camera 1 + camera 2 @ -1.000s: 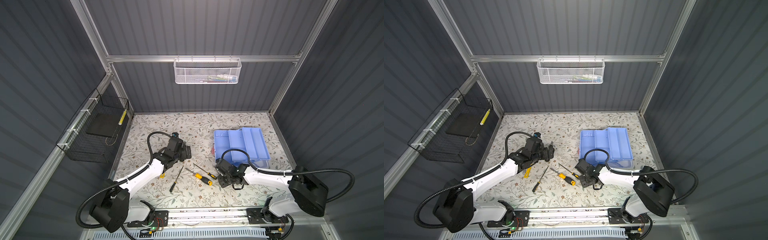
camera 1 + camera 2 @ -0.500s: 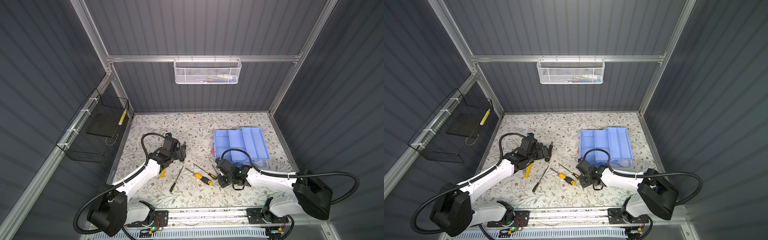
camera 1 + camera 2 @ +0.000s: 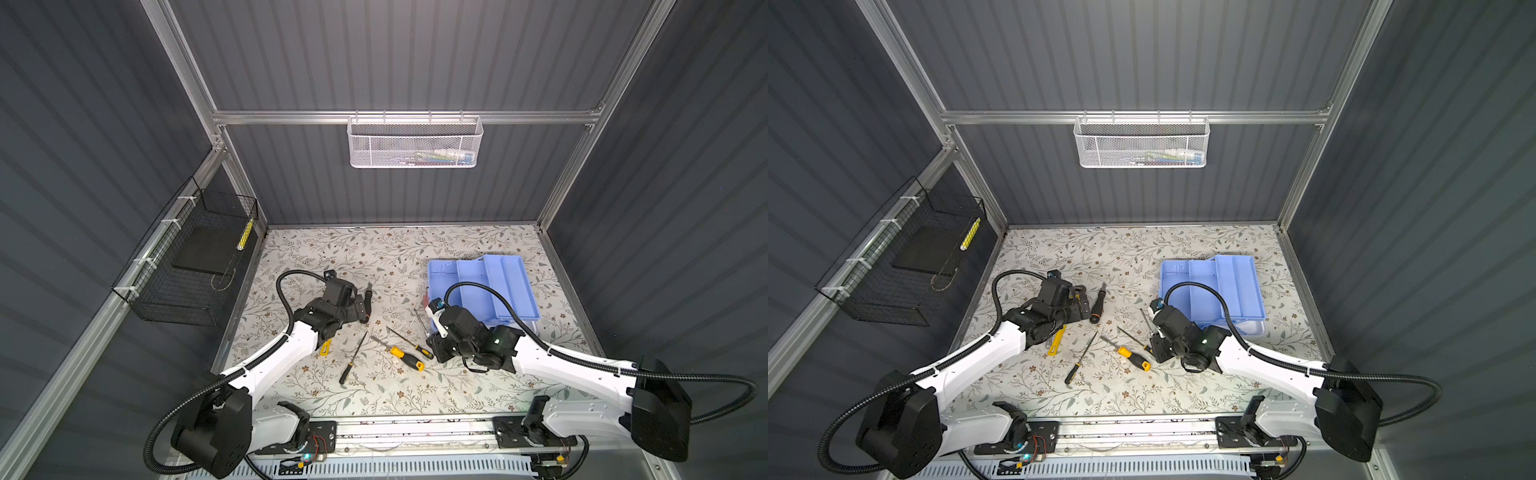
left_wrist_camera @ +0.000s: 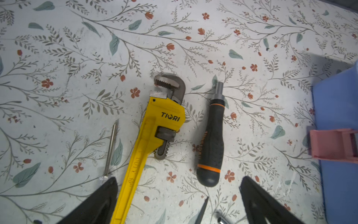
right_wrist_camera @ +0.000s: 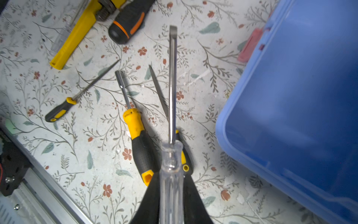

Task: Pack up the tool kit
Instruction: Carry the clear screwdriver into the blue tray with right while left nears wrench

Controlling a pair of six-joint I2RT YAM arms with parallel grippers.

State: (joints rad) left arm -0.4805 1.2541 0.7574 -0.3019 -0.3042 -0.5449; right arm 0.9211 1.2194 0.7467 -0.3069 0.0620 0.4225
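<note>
Right gripper clamping clear-handled screwdriver beside tool kit — left gripper hanging wide open above yellow pipe wrench.

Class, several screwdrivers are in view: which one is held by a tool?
The clear-handled flat-blade screwdriver, clamped in the right tool. The yellow-and-black screwdrivers and the black-and-orange screwdriver lie loose on the floral table.

Lab cell: aluminium frame, grey panels
</note>
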